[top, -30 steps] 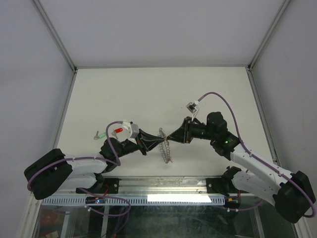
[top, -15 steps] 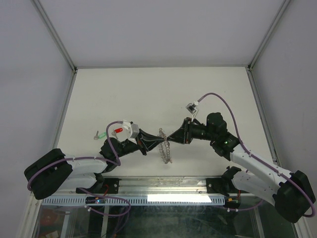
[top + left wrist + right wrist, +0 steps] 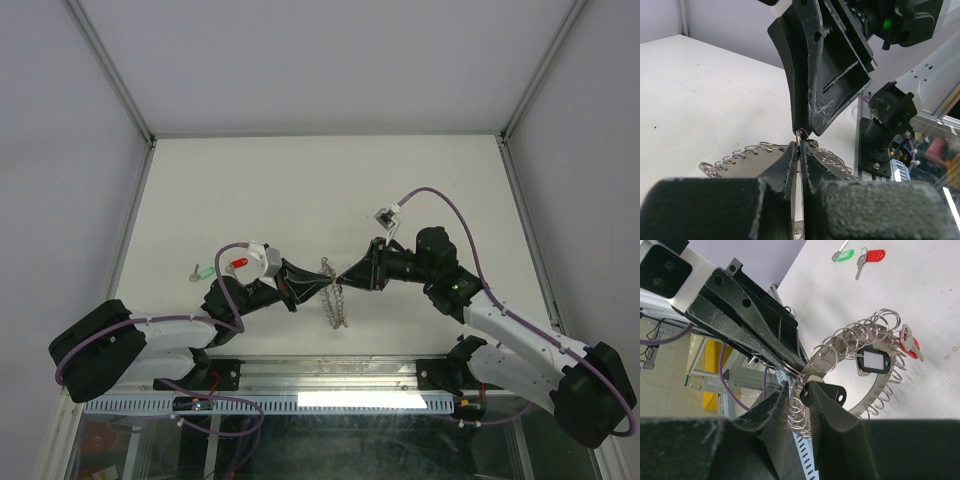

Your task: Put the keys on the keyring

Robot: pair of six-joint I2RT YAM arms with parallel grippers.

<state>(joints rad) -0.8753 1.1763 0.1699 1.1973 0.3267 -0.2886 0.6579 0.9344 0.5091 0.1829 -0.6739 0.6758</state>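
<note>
The keyring (image 3: 336, 305) stands on edge between both grippers, and its grey plate (image 3: 865, 388) is fringed with wire loops. My left gripper (image 3: 322, 286) (image 3: 800, 150) is shut on one loop at the rim. From the other side my right gripper (image 3: 350, 276) (image 3: 799, 390) meets that same spot. Its jaws stand a little apart with fringe loops in the gap, and a plain black tag (image 3: 832, 390) lies against one finger. A black-tagged key (image 3: 875, 361) and a red key (image 3: 909, 342) hang on the ring. A green key (image 3: 203, 271) (image 3: 844, 255) and a red key (image 3: 238, 263) (image 3: 872, 256) lie on the table.
The white table (image 3: 300, 190) is boxed in by grey walls at the back and sides. A metal rail (image 3: 330, 375) with the arm bases runs along the near edge. The two loose keys lie just left of the left wrist.
The right gripper has stayed beside the left gripper at the ring's rim. Ring, left gripper and loose keys stay where they were.
</note>
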